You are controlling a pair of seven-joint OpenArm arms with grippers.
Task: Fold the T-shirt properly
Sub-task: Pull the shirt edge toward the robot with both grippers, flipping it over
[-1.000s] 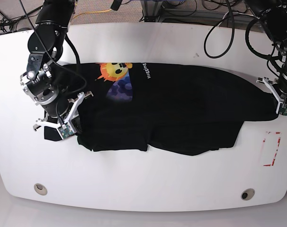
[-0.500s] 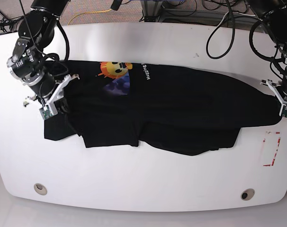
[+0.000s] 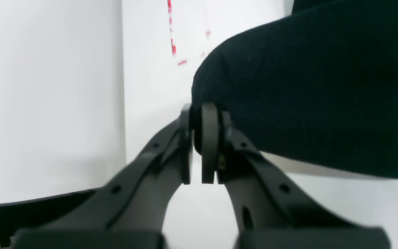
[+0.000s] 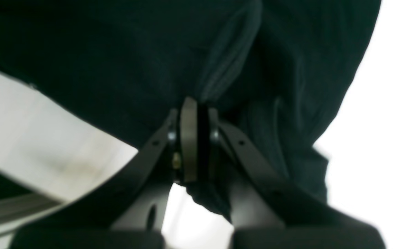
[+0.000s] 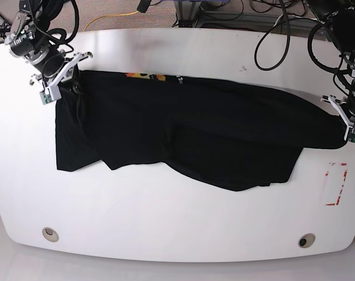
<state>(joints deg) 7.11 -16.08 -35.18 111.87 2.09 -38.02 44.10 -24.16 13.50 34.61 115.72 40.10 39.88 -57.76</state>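
On the white counter [image 5: 177, 228], the black T-shirt [image 5: 212, 140] lies stretched lengthwise between my two arms, much of it held up off the surface, with only a sliver of its orange print [image 5: 143, 75] and a trace of white lettering showing at the far edge. My right gripper [image 5: 55, 79], at the counter's far corner on the left of the base view, has its fingers [image 4: 188, 145] pressed together on a bunched fold of the cloth; the wrist view shows dark fabric pinched between them and hanging below. My left gripper [image 5: 347, 126], near the opposite edge of the counter, has its fingers [image 3: 208, 141] nearly together on the rounded end of the shirt, which bulges just above the tips. A red-marked rectangle [image 5: 337, 184] sits on the counter just beside that end.

I judge this to be the middle of a lengthwise fold: both ends are gripped and the left end is drawn toward the far edge, turning the printed side under. The near hem lies uneven, with a flap sagging toward me. The next move, as I read it, calls for opening my right gripper and closing it on the cloth again, then carrying both ends together and level, keeping the cloth taut so the layers settle without creases.
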